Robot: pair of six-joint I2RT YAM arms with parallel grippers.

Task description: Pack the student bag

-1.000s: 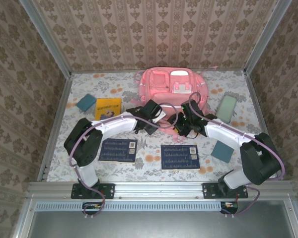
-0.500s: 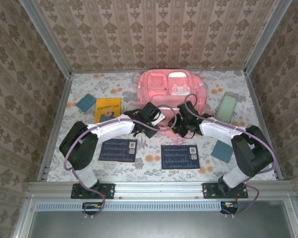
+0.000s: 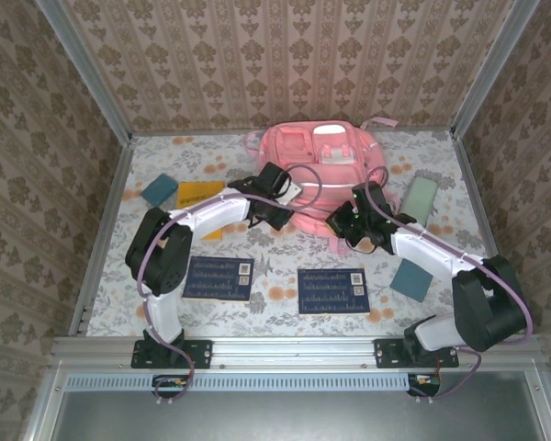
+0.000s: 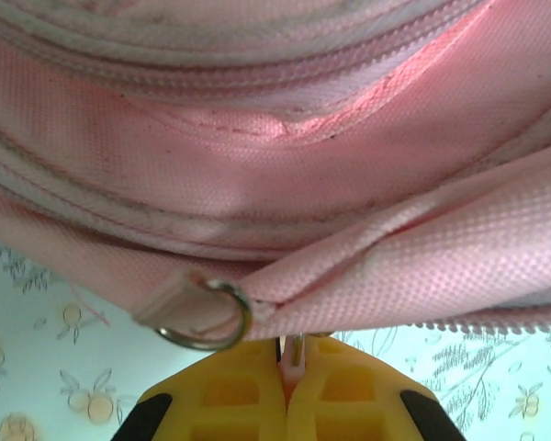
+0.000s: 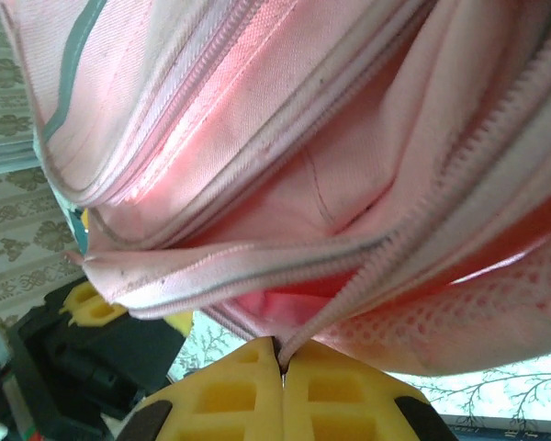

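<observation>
Two arms are reaching in toward the student bag (image 3: 323,170), which is lying at the far middle of the table (image 3: 275,257) with its front pockets facing up.

Starting at the left, a teal pad (image 3: 161,190) is lying near the table's left edge. Just beside it a yellow book (image 3: 195,196) is showing from under my left arm. The left gripper (image 3: 285,207) is sitting at the bag's near left corner. On the left wrist camera I am seeing its yellow fingers (image 4: 230,404) pressed together, pinching a small pale tab (image 4: 293,356) that is hanging from the bag's pink lower edge. A metal ring (image 4: 207,317) on a fabric loop is dangling just left of that tab.

Nearer to me, a dark blue card (image 3: 219,277) and a second dark blue card (image 3: 331,290) are lying side by side, apart from the bag.

The right gripper (image 3: 342,220) is working at the bag's near right corner. Its wrist camera is showing me the yellow fingers (image 5: 331,404) closed tight on the end of a zipper strip (image 5: 349,285), with pink fabric bunching above. Further right, a pale green case (image 3: 420,199) is lying just beside the bag, and a teal square (image 3: 410,278) is resting near my right arm.
</observation>
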